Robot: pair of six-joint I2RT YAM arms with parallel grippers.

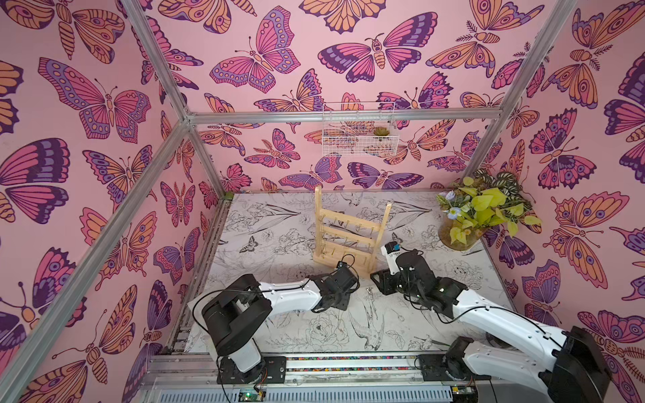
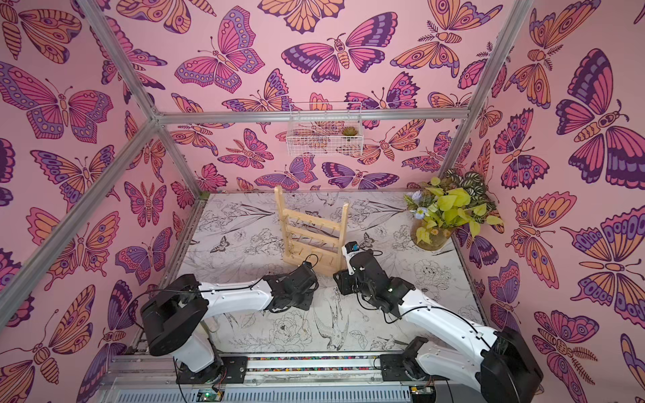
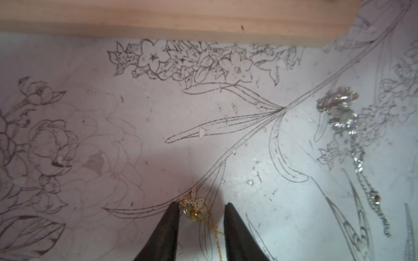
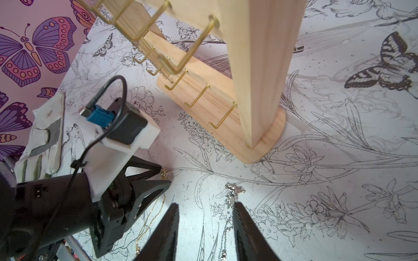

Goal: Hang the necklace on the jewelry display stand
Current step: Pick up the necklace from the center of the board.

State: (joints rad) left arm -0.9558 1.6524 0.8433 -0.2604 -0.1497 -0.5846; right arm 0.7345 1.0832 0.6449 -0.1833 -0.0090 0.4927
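Nothing is hung yet. The necklace point(image 3: 197, 212) lies on the surface point(image 3: 135, 117), bunched into a small gold heap with a tiny studded cross pendant point(image 3: 195, 200) on top, near the flat base of the jewelry display stand point(image 1: 349, 230). The left claw point(image 3: 201, 204) is down over it with its jaws partly open. The heap sits in the gap, right against one of its fingers point(image 3: 166, 228). It grips nothing, though from this close I can't say whether a link has caught on that finger. The chain's tail runs back between the fingers, thread-thin and kinked. Everything is left to do: pinch it, lift it, drape it over a hook.

The right claw point(image 4: 207, 204) hovers well above the table beside it, jaws apart and empty, with a silver chain point(image 4: 230, 194) lying on the surface between them. That one is coarser and glittery, with faceted stones.

The stand is pale, smooth-grained wood in a ladder shape: two uprights and three crossbars carrying rows of slim, L-shaped, brass-coloured hooks point(image 4: 196, 97). The surface is matte white, printed with black line drawings of flowers and birds, and looks scuffed and speckled.
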